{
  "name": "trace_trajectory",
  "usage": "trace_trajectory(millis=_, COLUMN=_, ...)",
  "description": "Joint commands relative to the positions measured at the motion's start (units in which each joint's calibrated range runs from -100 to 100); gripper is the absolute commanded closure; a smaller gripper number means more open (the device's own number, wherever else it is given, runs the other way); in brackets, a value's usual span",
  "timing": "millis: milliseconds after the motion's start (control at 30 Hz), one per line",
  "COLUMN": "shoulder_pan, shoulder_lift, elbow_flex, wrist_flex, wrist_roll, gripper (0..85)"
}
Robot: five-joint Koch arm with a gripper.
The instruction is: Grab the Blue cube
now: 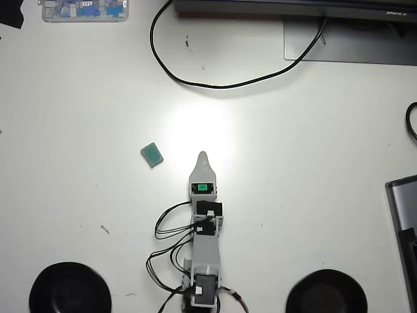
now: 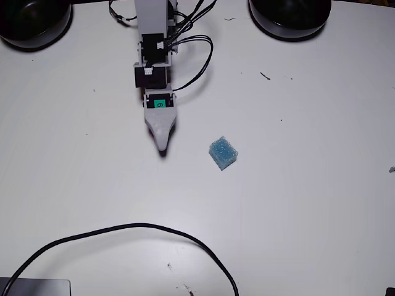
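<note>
You haven't grabbed anything yet: the cube (image 1: 152, 154) lies free on the table, beside the gripper (image 1: 202, 156), whose jaw state I cannot tell.

The overhead view looks straight down on the white table (image 1: 78, 215), with the arm (image 1: 205, 248) entering from the bottom edge and pointing up the picture. The fixed view also looks down, from the side opposite the arm (image 2: 154, 68), which enters at its top edge, and sits somewhat closer. Both share the arm, the black cable (image 1: 215, 85) (image 2: 123, 231) beyond it, and the two black bowls (image 1: 70, 288) (image 2: 290, 15) flanking its base.
</note>
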Motion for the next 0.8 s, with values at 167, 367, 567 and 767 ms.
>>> trace_trajectory(millis=167, shoulder_pan=0.0, shoulder_lift=-2.1, elbow_flex=0.5, wrist_flex=2.8, wrist_roll=0.0, gripper=36.8)
trace_trajectory(millis=367, shoulder_pan=0.0, shoulder_lift=-2.1, elbow_flex=0.5, wrist_flex=2.8, wrist_roll=0.0, gripper=36.8)
trace_trajectory(millis=567, shoulder_pan=0.0, shoulder_lift=-2.1, elbow_flex=0.5, wrist_flex=2.8, wrist_roll=0.0, gripper=36.8)
trace_trajectory(millis=767, shoulder_pan=0.0, shoulder_lift=-2.1, elbow_flex=0.6, wrist_flex=2.8, wrist_roll=0.0, gripper=36.8)
